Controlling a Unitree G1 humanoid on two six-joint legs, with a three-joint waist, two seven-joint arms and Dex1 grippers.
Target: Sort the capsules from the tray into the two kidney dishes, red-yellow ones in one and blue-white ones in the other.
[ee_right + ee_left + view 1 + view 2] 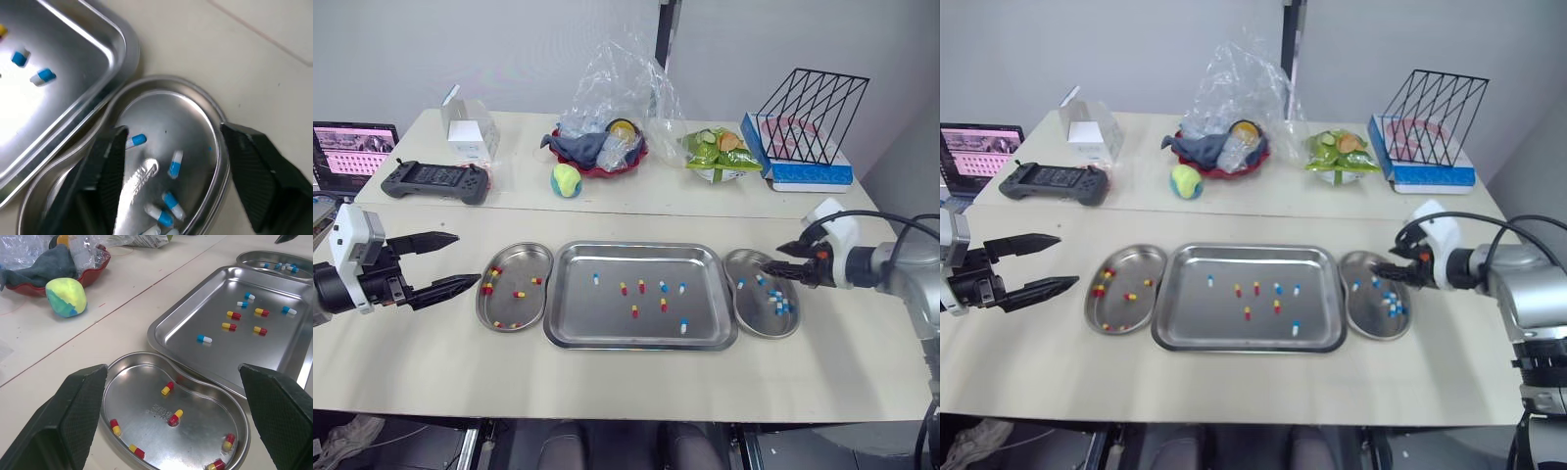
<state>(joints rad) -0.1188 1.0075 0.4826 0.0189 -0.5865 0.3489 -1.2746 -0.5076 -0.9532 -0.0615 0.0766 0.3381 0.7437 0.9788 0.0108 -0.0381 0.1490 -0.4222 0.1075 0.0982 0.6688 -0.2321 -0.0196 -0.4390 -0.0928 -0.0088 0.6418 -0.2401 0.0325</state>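
Beige table point(607, 392) w/ steel tray point(558, 294) in the middle, one kidney dish touching each short side. Tray holds loose capsules of both kinds: red-yellow capsules point(641, 286) mostly mid-tray, blue-white capsules point(597, 278) scattered around them. Left kidney dish point(519, 259) has red-yellow only, spread along its edges and middle. Right kidney dish point(759, 318) has blue-white only, bunched toward its outer side.

Left gripper point(468, 258) hangs over bare table just left of the left dish, fingers spread wide, nothing between them, tips pointing at the dish. Right gripper point(773, 258) hovers well above the far end of the right dish; fingers point(105, 171) apart, straddling the dish bottom, nothing pinched. One blue-white cap lies below a fingertip.

Back half of table: game controller point(435, 181), laptop screen point(352, 152), yellow-green ball point(567, 180), red bowl point(597, 168) w/ cloth and a clear plastic bag, black wire rack point(813, 103).
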